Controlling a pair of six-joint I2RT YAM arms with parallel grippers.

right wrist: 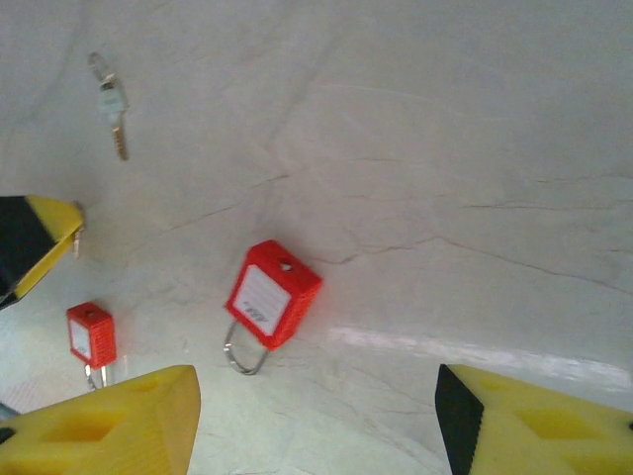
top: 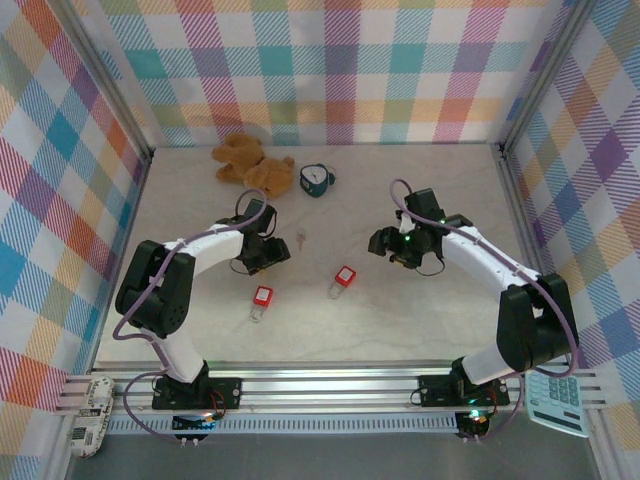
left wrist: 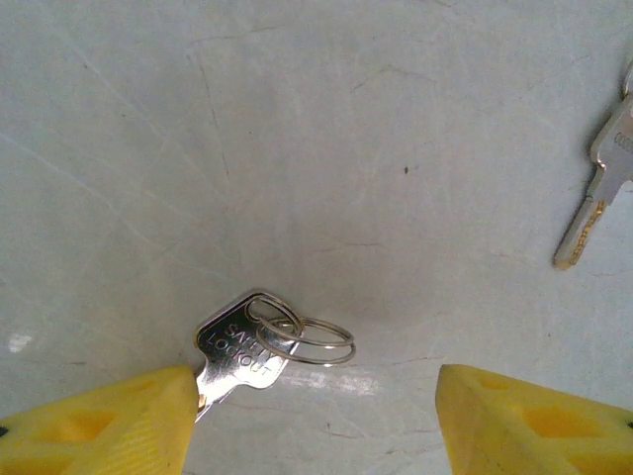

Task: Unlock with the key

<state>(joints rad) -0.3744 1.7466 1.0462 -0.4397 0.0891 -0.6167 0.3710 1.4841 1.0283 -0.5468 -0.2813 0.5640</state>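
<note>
Left gripper (left wrist: pixel 316 421) hangs low over the table (left wrist: pixel 297 119), wrist pitched down, jaws wide with nothing pinched. The key (left wrist: pixel 235 348) lies flat, its blade tucked against one yellow finger (left wrist: pixel 119 426). It is likely light, stiff, slippery metal; its flat head, carrying a loose ring (left wrist: pixel 315 341), looks the best place to pinch. Right gripper (right wrist: pixel 316 421) hovers above a red padlock (right wrist: pixel 272 294), jaws also wide and empty.

Lettering on one key head

"SAFETY LOCKOUT" is being shown stamped on the head of the key (left wrist: pixel 235 351), some letters being crossed by its split ring (left wrist: pixel 315 341); print on the red padlock (right wrist: pixel 269 295) label is being blurred beyond reading.
</note>
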